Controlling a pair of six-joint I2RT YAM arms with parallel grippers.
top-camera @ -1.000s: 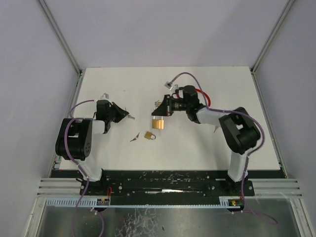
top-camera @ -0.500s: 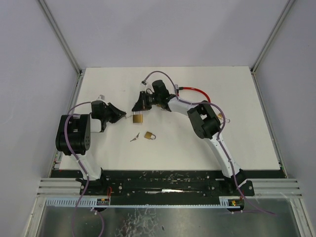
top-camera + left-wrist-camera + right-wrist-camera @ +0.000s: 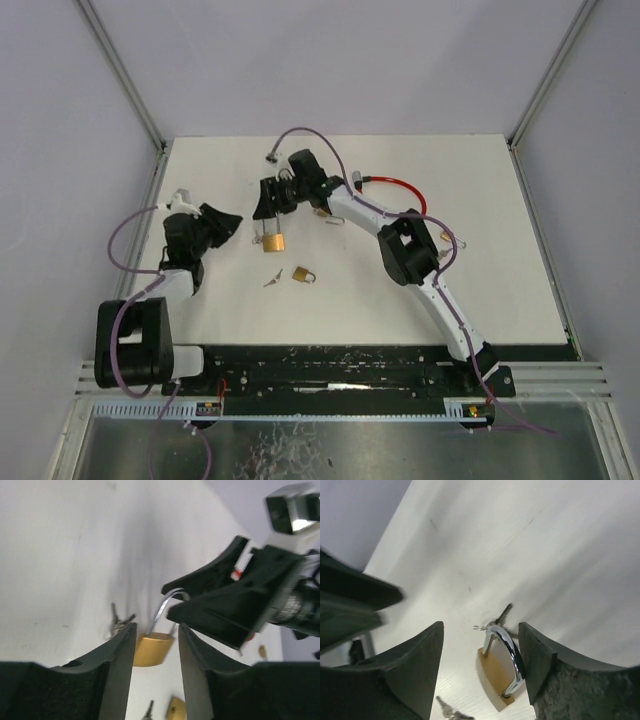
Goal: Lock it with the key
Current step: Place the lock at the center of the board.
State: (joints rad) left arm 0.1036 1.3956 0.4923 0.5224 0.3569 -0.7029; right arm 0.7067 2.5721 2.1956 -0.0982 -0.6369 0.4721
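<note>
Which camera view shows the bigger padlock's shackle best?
The right wrist view: the whole silver shackle arcs clear over the brass body. In the left wrist view it is partly hidden. The top view shows the padlock only small.

brass padlock (image 3: 277, 242): silver shackle, keys (image 3: 259, 240) just beside | smaller padlock (image 3: 302, 274), key (image 3: 271, 280): lying nearby

On my white table (image 3: 480, 280) I see a brass padlock (image 3: 277, 242) with keys (image 3: 496, 620) just beside it; nearer the arm bases, a smaller padlock (image 3: 304, 274) and a loose key (image 3: 272, 281).
</note>
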